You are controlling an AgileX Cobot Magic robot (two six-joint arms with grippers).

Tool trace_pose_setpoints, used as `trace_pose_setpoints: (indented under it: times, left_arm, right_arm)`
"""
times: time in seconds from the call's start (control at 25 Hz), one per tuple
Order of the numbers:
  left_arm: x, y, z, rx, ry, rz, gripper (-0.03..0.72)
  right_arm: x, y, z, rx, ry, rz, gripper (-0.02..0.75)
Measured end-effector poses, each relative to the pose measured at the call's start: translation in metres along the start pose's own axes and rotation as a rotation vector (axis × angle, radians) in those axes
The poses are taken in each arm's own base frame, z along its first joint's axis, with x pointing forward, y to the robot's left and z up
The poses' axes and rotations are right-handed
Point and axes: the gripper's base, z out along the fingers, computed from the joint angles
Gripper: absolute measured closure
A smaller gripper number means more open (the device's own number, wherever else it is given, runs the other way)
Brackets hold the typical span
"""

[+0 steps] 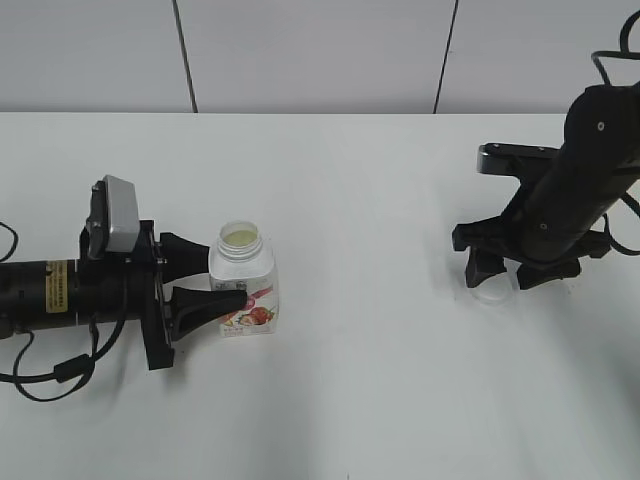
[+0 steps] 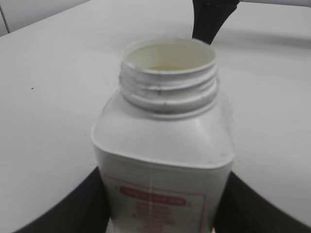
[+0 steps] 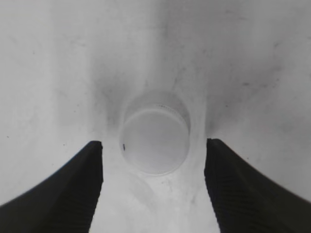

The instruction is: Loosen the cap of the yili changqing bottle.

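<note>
The yili changqing bottle (image 1: 244, 283) stands upright at the left of the table, white with a red-pink strawberry label, its threaded neck open and capless (image 2: 167, 77). My left gripper (image 1: 222, 277) is shut on the bottle's body, one finger on each side (image 2: 163, 204). The white cap (image 3: 154, 141) lies flat on the table at the right, also seen in the exterior view (image 1: 490, 290). My right gripper (image 1: 502, 274) is open just above the cap, fingers spread on either side and not touching it (image 3: 154, 167).
The white table (image 1: 360, 190) runs back to a grey panelled wall. Black cables (image 1: 45, 380) trail from the left arm near the front left edge. The right arm's cable (image 1: 630, 215) hangs at the far right.
</note>
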Motion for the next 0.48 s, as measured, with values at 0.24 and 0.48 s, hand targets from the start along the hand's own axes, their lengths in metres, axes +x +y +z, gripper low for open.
trace_pose_setpoints:
  times: [0.24,0.48]
  left_arm:
    - [0.0009,-0.0015,0.0,0.017,0.01,-0.02,0.142]
    - [0.0036,0.0004,-0.0071,0.024,0.017,-0.034,0.078]
  right_arm:
    - [0.0,0.0,0.0,0.0,0.0,0.0,0.214]
    - [0.0,0.0,0.0,0.0,0.0,0.0,0.214]
